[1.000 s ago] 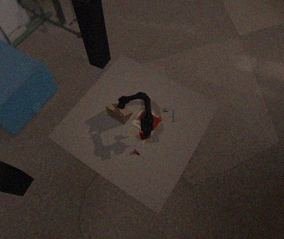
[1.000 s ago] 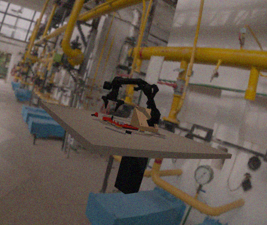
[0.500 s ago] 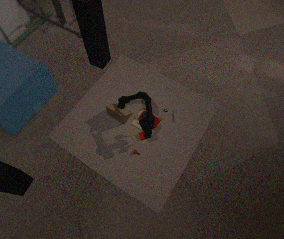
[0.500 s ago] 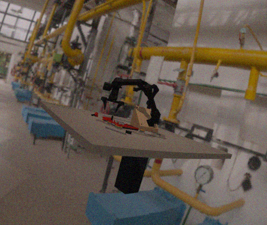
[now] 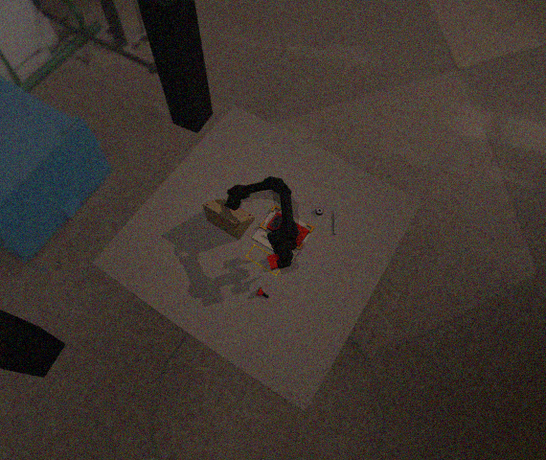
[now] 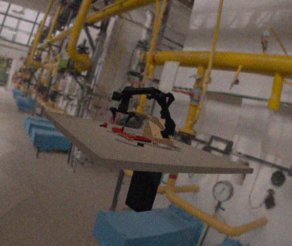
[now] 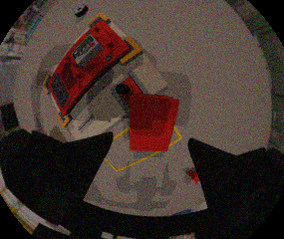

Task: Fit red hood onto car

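gripper [image 7: 148, 159] fully spread, empty, poised above hood [image 7: 152, 123] for straddle grasp. hood lies flat on table [image 7: 215, 60] within yellow outline, just beside chassis [image 7: 85, 67] in jig.

Honestly can't read a single word, brand or number anywhere in these shots, they're way too dark and grainy. The pressure gauge [image 6: 222, 191] under the table edge in the exterior view probably has a scale on its dial, but it's just a pale blur here. Same with the grey patch on top of the red car chassis [image 7: 84, 62] in the wrist view: nothing on it resolves into letters.
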You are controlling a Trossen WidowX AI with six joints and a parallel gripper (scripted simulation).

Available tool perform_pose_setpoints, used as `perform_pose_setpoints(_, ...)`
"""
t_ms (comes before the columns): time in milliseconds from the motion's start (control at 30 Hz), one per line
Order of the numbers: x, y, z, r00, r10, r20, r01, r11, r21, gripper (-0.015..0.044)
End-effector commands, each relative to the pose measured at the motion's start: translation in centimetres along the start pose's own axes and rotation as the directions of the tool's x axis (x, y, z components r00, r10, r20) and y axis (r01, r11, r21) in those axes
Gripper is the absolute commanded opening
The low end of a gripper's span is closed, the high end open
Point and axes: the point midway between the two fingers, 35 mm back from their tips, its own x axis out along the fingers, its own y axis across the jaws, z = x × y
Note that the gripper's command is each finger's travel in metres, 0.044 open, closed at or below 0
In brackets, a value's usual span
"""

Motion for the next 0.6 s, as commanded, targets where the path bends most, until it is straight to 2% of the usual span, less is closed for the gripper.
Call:
perform_pose_setpoints(0, 0.4, 0.0, 0.0, 1.000, 0.001, 0.004, -0.001, 1.000, 0.005, 0.0440)
perform_pose_setpoints(567, 2.0, 0.0, 0.0, 1.000, 0.001, 0.005, -0.001, 1.000, 0.004, 0.0440)
